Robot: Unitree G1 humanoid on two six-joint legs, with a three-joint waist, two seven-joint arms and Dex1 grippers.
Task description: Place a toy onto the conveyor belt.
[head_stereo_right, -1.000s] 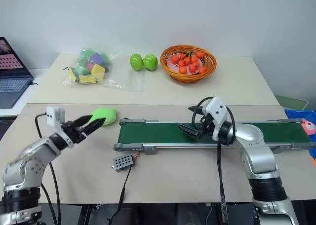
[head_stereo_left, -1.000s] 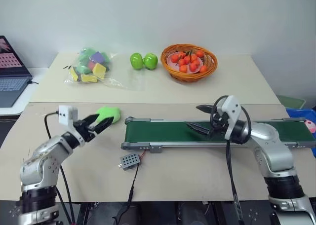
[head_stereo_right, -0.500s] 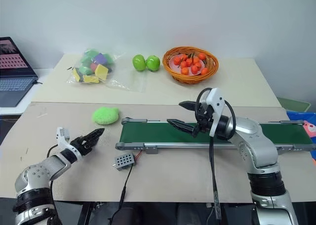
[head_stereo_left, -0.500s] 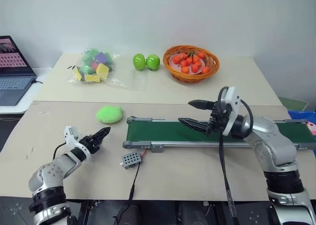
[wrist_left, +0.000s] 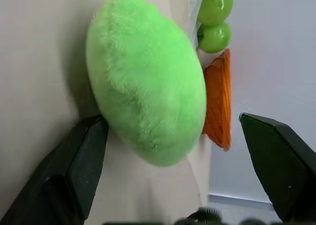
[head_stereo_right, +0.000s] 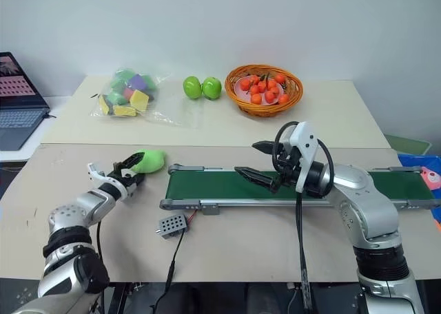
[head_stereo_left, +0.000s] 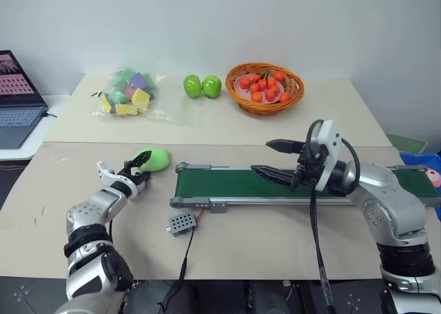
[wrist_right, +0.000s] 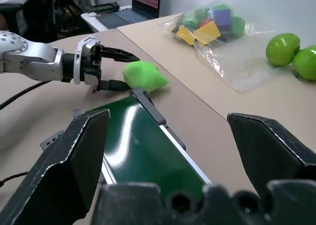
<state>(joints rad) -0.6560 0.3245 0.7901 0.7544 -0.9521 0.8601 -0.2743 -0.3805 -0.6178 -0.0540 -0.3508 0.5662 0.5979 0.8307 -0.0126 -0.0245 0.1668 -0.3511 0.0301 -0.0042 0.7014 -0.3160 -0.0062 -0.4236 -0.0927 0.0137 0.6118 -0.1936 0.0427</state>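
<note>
Left gripper (head_stereo_left: pixel 137 168) stands spread wide with the toy (head_stereo_left: pixel 153 159) between its fingertips; we should advance slightly, then squeeze centrally.

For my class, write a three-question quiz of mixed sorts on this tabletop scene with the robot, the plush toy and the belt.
1. True or false: the fuzzy lime-green plush toy lies on the long dark green conveyor belt.
2. Which gripper is nearest the toy?
A. left gripper
B. right gripper
3. Fill in: the woven orange basket holds small ____ fruits.

Key:
1. False; it lies on the table beside the belt's end.
2. A
3. orange
</note>
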